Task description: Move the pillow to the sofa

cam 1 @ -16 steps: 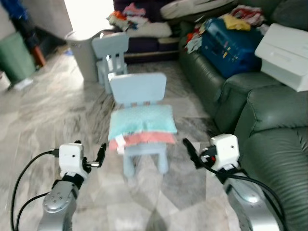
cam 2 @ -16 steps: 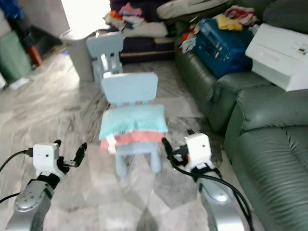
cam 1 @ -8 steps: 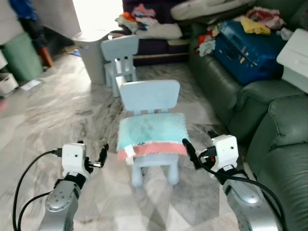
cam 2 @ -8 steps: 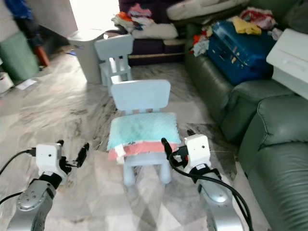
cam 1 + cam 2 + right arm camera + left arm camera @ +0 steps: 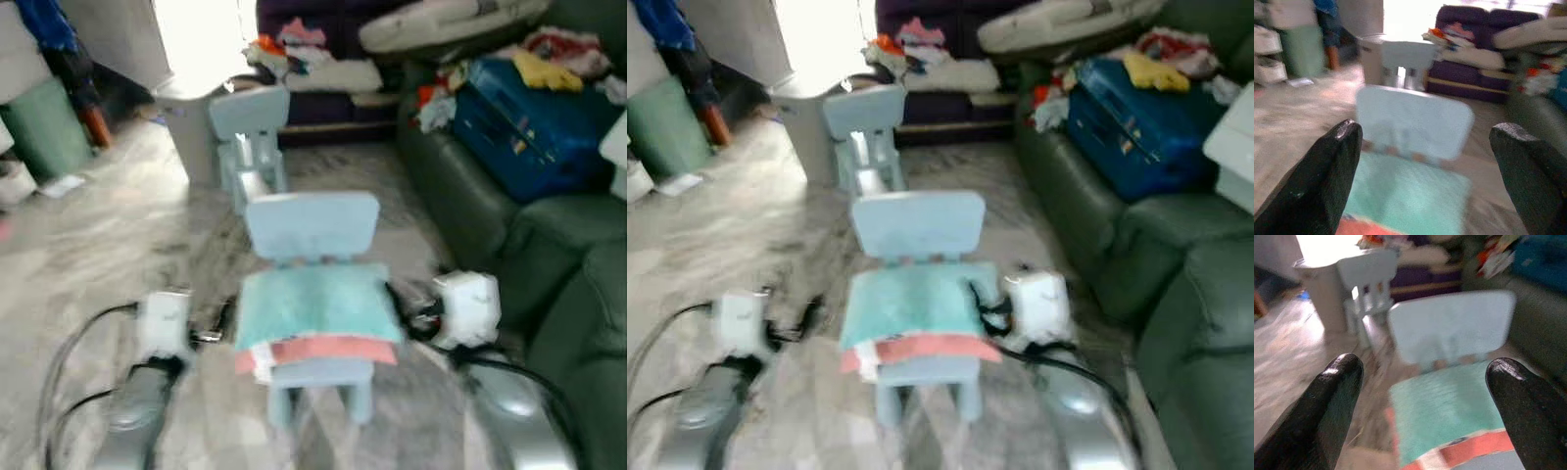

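Pillow (image 5: 318, 305) on chair (image 5: 312, 227), both grippers (image 5: 1422, 396) (image 5: 1425, 166) spread wide flanking it; head views blurred.

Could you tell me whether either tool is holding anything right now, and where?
Nothing is held: the left tool and right tool are both open, short of the pillow.

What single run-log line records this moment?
phase: approach | pillow: on small chair | left pincer: open, beside chair | right pincer: open, beside pillow | sofa: right
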